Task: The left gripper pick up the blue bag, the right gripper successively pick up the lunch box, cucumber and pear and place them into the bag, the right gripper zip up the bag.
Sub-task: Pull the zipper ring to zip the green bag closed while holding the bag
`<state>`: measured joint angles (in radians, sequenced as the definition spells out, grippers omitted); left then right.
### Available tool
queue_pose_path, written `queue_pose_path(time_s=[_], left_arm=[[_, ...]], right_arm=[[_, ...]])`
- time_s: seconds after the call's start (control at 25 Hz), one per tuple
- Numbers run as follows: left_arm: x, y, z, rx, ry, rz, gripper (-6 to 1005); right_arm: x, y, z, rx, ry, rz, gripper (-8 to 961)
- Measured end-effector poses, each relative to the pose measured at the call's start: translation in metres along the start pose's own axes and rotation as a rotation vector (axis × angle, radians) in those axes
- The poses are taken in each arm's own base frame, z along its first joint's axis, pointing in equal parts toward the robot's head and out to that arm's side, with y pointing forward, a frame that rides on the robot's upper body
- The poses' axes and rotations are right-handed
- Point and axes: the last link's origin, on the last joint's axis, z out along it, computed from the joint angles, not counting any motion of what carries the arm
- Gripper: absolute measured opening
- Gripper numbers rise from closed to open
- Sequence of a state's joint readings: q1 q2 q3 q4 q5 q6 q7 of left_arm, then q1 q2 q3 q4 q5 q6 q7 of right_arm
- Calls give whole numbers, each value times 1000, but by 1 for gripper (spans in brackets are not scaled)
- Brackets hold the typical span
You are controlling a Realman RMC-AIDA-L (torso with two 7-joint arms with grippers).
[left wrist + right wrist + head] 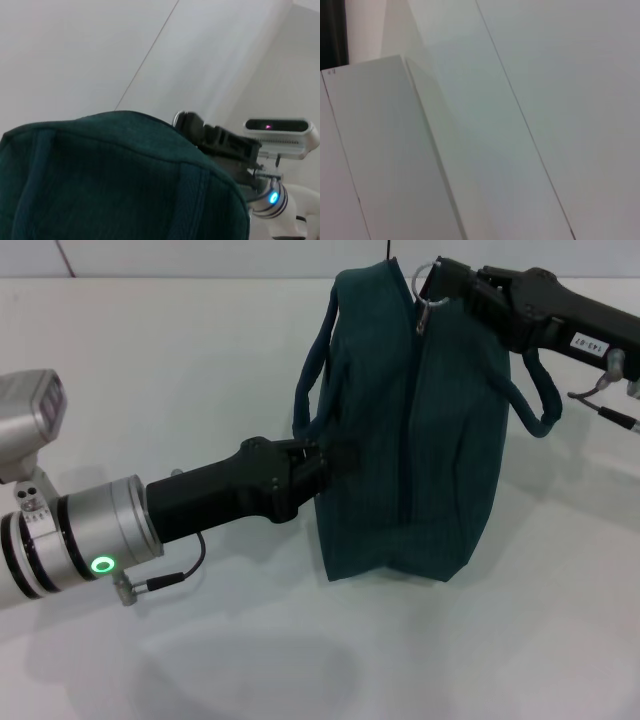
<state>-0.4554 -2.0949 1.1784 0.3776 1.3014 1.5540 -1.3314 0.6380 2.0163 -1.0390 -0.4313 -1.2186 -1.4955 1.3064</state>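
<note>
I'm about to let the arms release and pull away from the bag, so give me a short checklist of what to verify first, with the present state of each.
1. Zipper run closed along the blue bag: ok; the seam looks shut up to the ring pull.
2. Right gripper at the ring pull: ok; whether it pinches the ring, cannot tell.
3. Left gripper steadying the bag's side at the handle: ok.
4. Bag resting on the table: ok, its bottom edge sits on it.
5. Lunch box, cucumber and pear inside: cannot tell; none shows on the table in the head view.
</note>
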Motion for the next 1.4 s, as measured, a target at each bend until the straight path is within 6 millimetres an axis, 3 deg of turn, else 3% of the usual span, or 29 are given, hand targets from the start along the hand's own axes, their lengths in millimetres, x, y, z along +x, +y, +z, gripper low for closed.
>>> queue_pose_path(time_s=[0.52, 1.12, 1.4], left_arm=[[-14, 1, -8, 28, -14, 33, 55], [-25, 4, -34, 86, 20, 6, 61], [-20, 1, -48, 144, 98, -1, 64]], right_arm=[[-8, -8, 1, 43, -35, 53, 12], [10, -41, -8, 295, 27, 87, 16], [14, -43, -10, 321, 20, 113, 19]])
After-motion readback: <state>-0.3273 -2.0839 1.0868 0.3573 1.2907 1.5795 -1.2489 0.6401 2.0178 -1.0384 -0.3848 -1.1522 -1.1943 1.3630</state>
